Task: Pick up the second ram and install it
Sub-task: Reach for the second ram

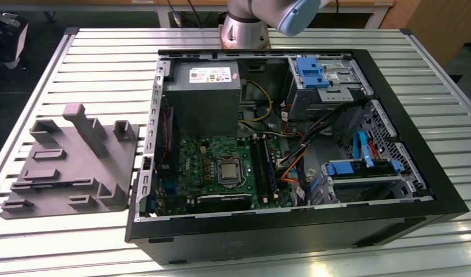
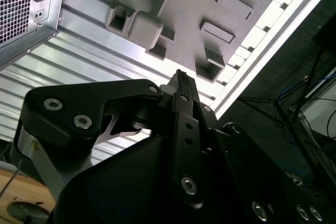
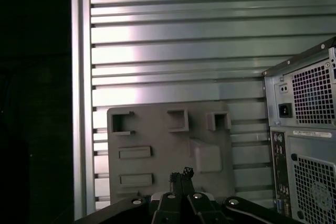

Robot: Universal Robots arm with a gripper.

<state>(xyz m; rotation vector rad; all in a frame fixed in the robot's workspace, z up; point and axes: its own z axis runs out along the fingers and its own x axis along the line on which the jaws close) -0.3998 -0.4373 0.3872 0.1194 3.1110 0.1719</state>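
In both wrist views my gripper (image 3: 181, 174) (image 2: 181, 80) hangs high over the grey holder (image 3: 168, 145) (image 2: 194, 3), with its dark fingers pressed together and nothing between them. A thin memory strip stands in the holder's long slot. In the exterior view the holder (image 1: 74, 167) lies to the left of the open computer case (image 1: 297, 231). Inside the case, long slim strips stand in the memory slots (image 1: 264, 164) beside the processor on the green motherboard (image 1: 196, 170). The second ram is not among them.
The case stands on a slatted aluminium table (image 1: 104, 57); its rear panel (image 3: 304, 129) is beside the holder. Inside are a grey power supply (image 1: 204, 98), loose cables (image 1: 297, 156) and blue drive-bay clips (image 1: 312, 72). The arm's base (image 1: 247, 26) rises behind the case.
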